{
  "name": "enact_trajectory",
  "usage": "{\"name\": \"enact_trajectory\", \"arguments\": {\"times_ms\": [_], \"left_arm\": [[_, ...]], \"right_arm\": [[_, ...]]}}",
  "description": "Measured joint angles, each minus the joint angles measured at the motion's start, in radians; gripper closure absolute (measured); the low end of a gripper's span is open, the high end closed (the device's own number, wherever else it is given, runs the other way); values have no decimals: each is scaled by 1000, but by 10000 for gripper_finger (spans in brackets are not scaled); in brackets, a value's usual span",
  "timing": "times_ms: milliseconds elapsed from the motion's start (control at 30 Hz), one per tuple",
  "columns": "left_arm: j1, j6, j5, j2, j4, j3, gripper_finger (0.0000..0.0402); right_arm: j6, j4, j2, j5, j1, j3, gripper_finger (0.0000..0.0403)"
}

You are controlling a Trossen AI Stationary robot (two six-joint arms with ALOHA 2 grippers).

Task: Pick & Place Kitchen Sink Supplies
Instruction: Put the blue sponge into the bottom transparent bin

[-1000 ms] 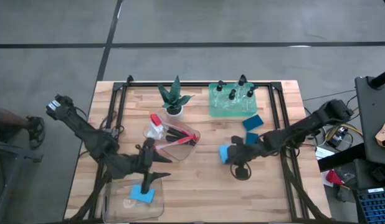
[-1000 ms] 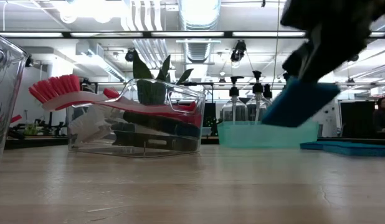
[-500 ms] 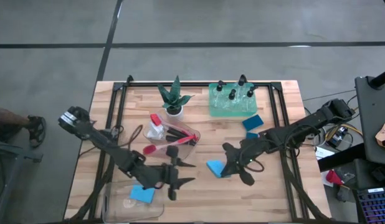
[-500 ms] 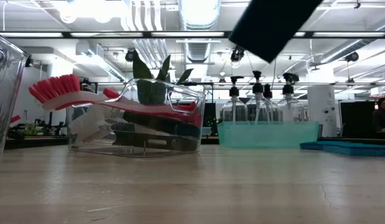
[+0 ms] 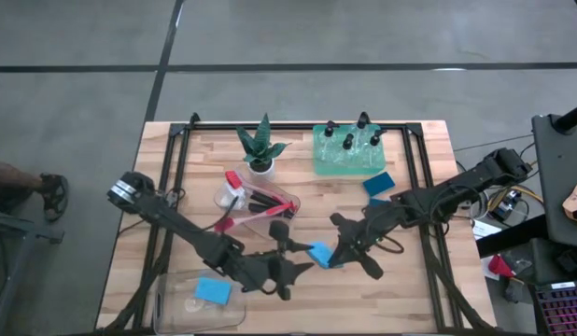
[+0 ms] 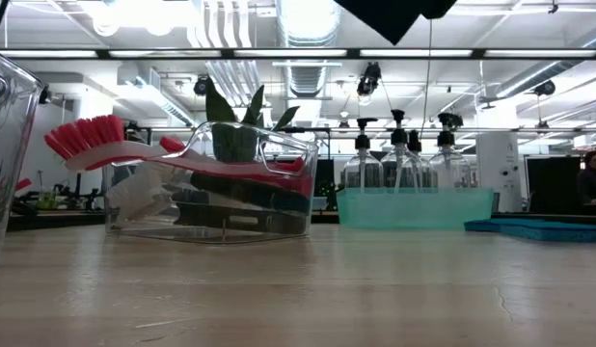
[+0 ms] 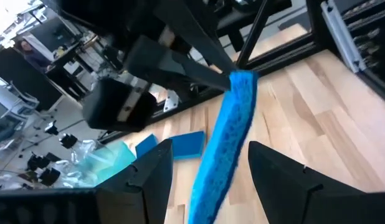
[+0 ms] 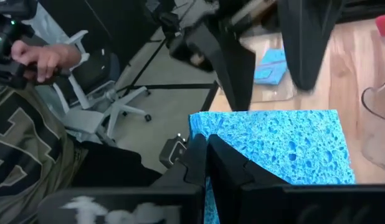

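Blue sponge [image 5: 320, 254] hangs pinched in the right gripper [image 5: 337, 255], off the table, just right of the left gripper [image 5: 290, 262], whose fingers gape wide around it.

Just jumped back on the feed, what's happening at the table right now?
A handover is under way mid-table. The right end effector grips a blue sponge above the table, and the left end effector has its fingers open on either side of it, not yet closed. One sponge already lies in the clear bin near the left arm; two more lie by the green tray with the bottles.
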Motion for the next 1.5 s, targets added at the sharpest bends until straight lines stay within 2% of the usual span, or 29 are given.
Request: {"name": "enact_trajectory", "arguments": {"times_ms": [300,433,667,767,867,967,1167,1333,1500], "left_arm": [[18,-52,32,20,-2,7,211],[26,-63,55,17,-3,7,258],[26,-64,83,14,-11,16,378],[20,-111,90,5,-73,30,390],[12,-228,130,-20,-193,52,380],[2,-407,206,-56,-358,78,379],[-6,-836,557,-131,-742,136,393],[-66,-1168,785,-170,-909,139,386],[-155,-1396,815,-173,-1122,138,388]], "right_arm": [[-26,29,0,2,0,2,395],[-32,59,0,3,0,2,395],[-75,75,0,4,8,1,394],[-84,67,0,12,19,1,388],[-85,51,0,14,39,1,364],[-86,-10,1,22,60,1,327],[-103,-160,1,166,71,-4,262],[-96,-320,1,354,72,-17,242],[-74,-397,1,521,71,-71,248]]}}
